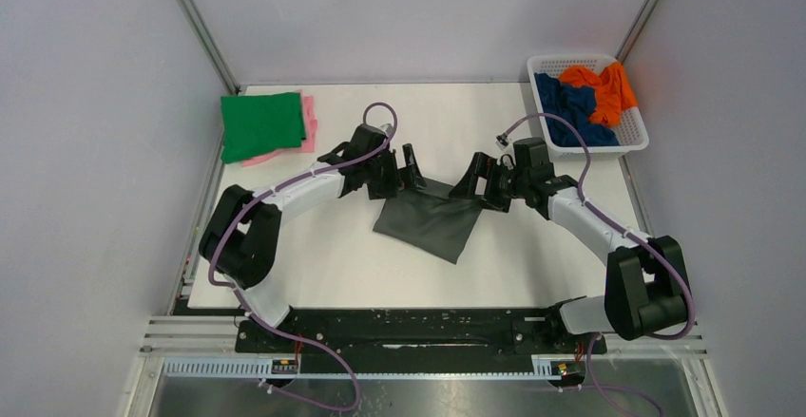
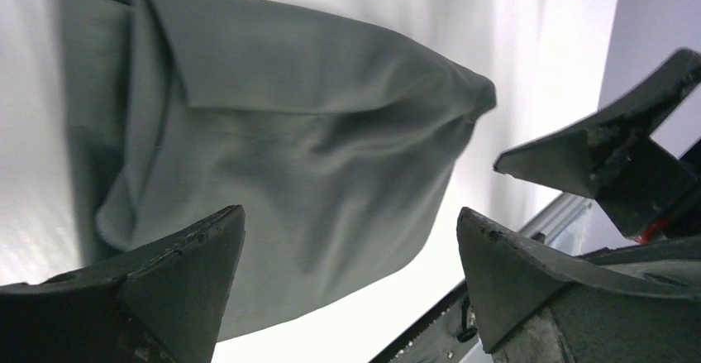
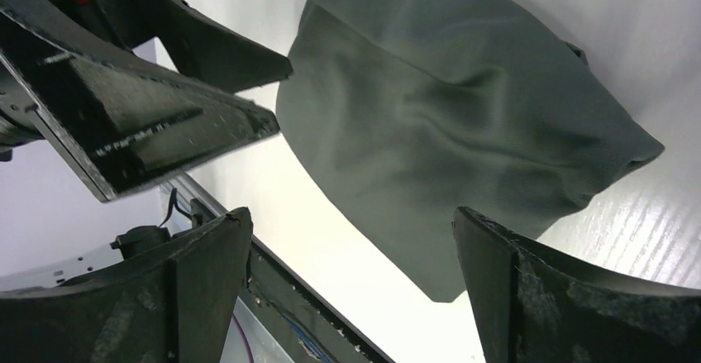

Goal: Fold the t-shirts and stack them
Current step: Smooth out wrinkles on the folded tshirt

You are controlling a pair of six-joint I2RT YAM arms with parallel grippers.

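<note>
A dark grey t-shirt (image 1: 430, 219) lies folded into a small rectangle at the table's middle; it also shows in the left wrist view (image 2: 281, 140) and the right wrist view (image 3: 446, 123). My left gripper (image 1: 411, 172) is open and empty above its far left corner. My right gripper (image 1: 472, 181) is open and empty above its far right corner. A folded green t-shirt (image 1: 262, 124) lies on a folded pink t-shirt (image 1: 308, 123) at the far left. An orange t-shirt (image 1: 603, 88) and a navy blue t-shirt (image 1: 568, 107) lie crumpled in the basket.
The white lattice basket (image 1: 633, 140) stands at the far right corner of the white table (image 1: 532, 255). Grey walls enclose the table on three sides. A black rail (image 1: 409, 330) holds both arm bases at the near edge.
</note>
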